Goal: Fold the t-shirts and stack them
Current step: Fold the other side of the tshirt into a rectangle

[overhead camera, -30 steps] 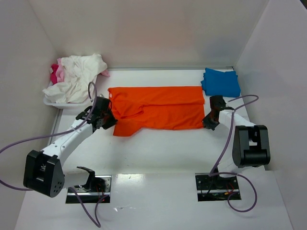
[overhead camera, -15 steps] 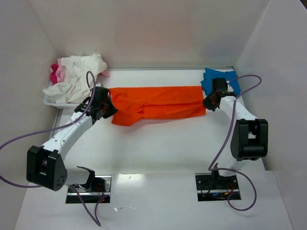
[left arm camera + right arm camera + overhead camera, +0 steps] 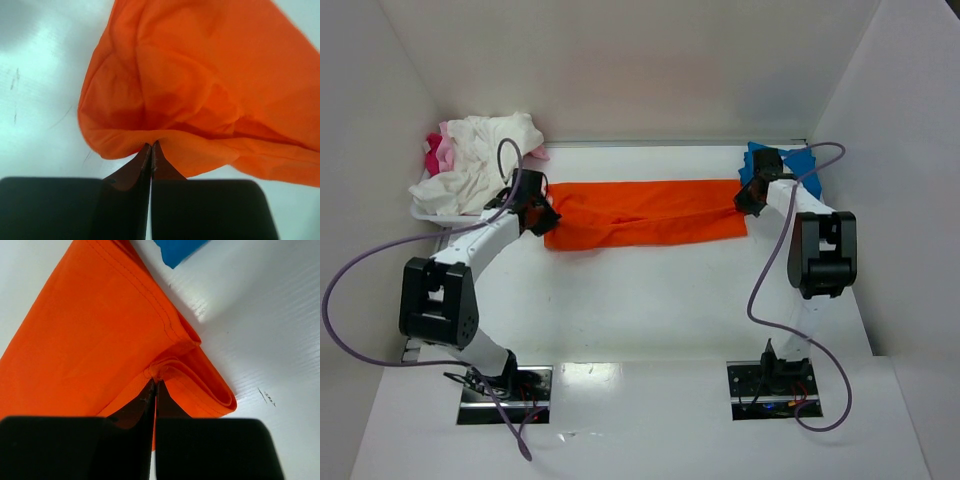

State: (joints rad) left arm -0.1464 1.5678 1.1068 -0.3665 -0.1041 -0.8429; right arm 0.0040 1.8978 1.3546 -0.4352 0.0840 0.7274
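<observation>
The orange t-shirt is lying as a long strip on the worktop, running left to right. The left fingers are pinching its left end shut. The right fingers are pinching its right end. The blue t-shirt is sitting just behind that end. White walls are standing close around.

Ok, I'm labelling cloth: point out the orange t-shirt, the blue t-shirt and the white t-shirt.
orange t-shirt [image 3: 650,212], top external view, middle of folded body.
blue t-shirt [image 3: 805,166], top external view, uncovered right part.
white t-shirt [image 3: 480,160], top external view, top of crumpled heap.
</observation>
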